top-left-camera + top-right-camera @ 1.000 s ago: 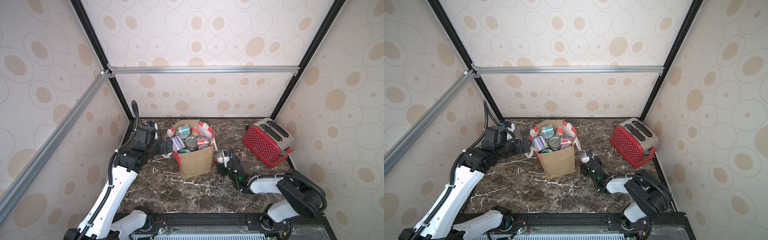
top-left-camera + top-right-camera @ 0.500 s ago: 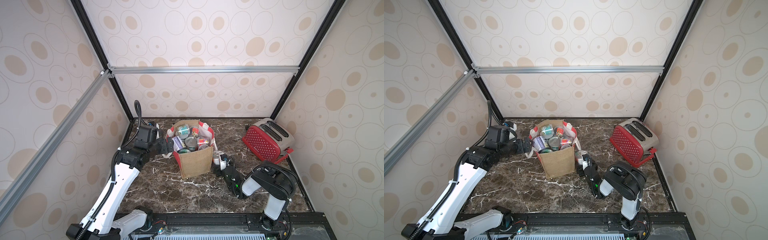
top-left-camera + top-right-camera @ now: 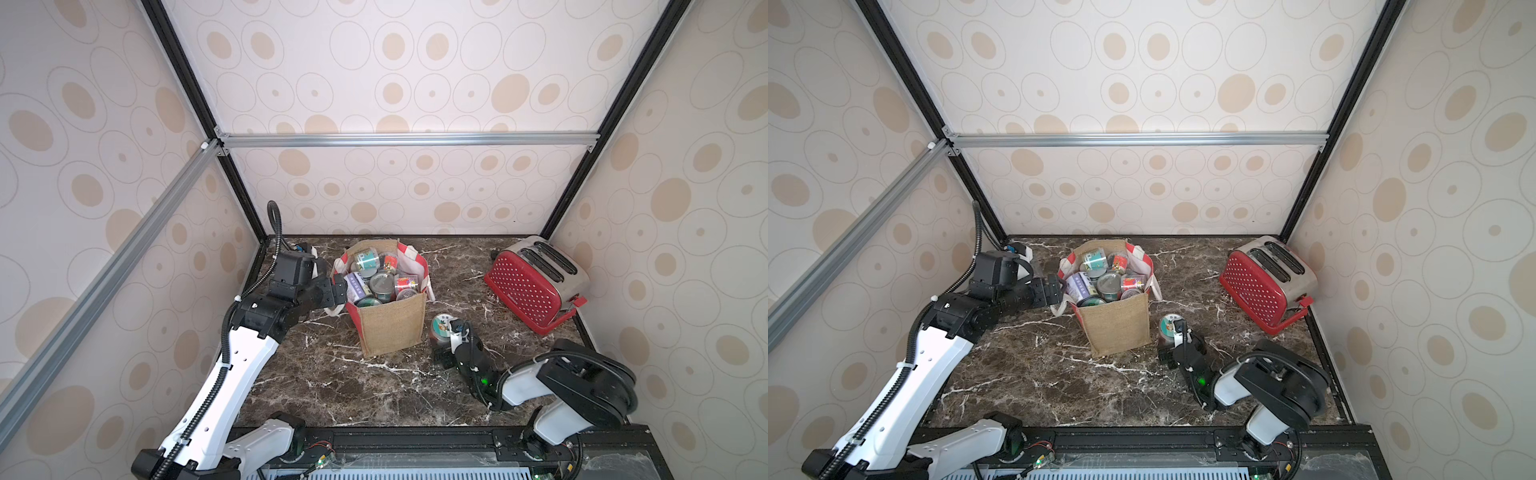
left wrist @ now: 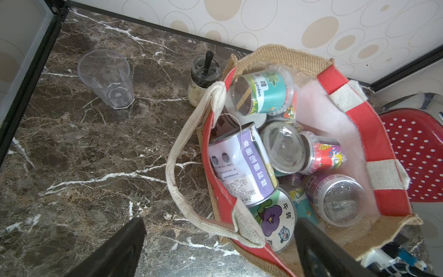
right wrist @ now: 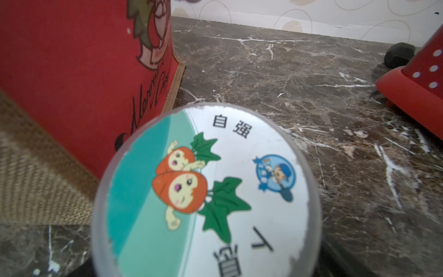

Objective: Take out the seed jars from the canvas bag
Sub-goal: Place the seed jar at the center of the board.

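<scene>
The left tool (image 3: pixel 338 291) has its fingers spread wide and grips nothing. It hangs at the rim of the canvas bag (image 3: pixel 390 328), on the side facing its arm. In its wrist view the two black fingers (image 4: pixel 115 249) stand either side of the bag's red-edged corner and a drooping white handle (image 4: pixel 182 153). Straight ahead of this tool, inside the bag, the seed jars (image 4: pixel 282 146) lie heaped on their sides and at angles. A purple-labelled tin (image 4: pixel 242 167) leans against the nearest wall, with a jar with a purple cartoon lid (image 4: pixel 275 220) tucked under it. A green-labelled jar (image 4: pixel 263 93) lies farthest in. Off to the side of the tool, a clear drinking glass (image 4: pixel 107 79) and a black-topped shaker (image 4: pixel 203 79) stand upright on the marble worktop (image 3: pixel 332 386). The shaker is just beside the bag's far corner and the glass is well apart from it. The right tool (image 3: pixel 449 341) sits low on the bag's other side. One sticker-lidded jar (image 3: pixel 440 326) stands upright on the worktop outside the bag, between this tool's fingers in both top views. Its wrist view shows the lid (image 5: pixel 206 191) filling the space just ahead, and the fingers are hidden. I cannot tell whether they press the jar or stand clear of it. The bag's red side panel (image 5: pixel 84 84) is just beyond the jar, and the red toaster (image 3: pixel 532 286) is farther off.
</scene>
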